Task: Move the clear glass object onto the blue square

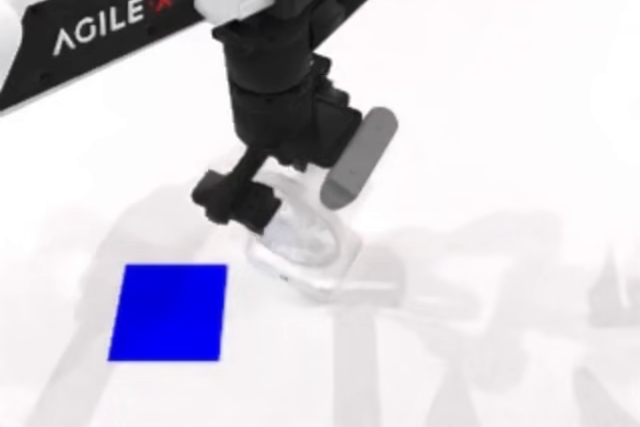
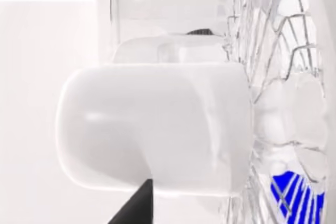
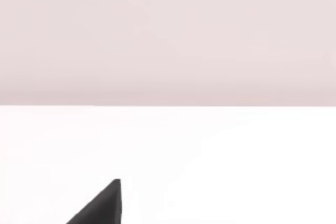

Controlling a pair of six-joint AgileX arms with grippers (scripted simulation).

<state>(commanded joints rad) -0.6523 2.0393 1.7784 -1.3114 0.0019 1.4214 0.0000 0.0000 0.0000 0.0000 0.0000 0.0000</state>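
The clear glass object (image 1: 305, 252) sits near the table's middle, up and to the right of the blue square (image 1: 168, 312) and apart from it. My left gripper (image 1: 293, 205) reaches down over it and is shut on the clear glass object, a black finger (image 1: 235, 202) on each side. In the left wrist view the clear glass object (image 2: 157, 124) fills the frame, and the blue square (image 2: 294, 192) shows broken up through the glass. My right arm is out of the top view; only a dark corner of my right gripper (image 3: 102, 208) shows.
The white table (image 1: 520, 127) carries only soft shadows (image 1: 450, 277) to the right of the glass. The left arm's black link with its AgileX lettering (image 1: 110, 17) crosses the upper left. The right wrist view faces bare table and a pale wall (image 3: 168, 35).
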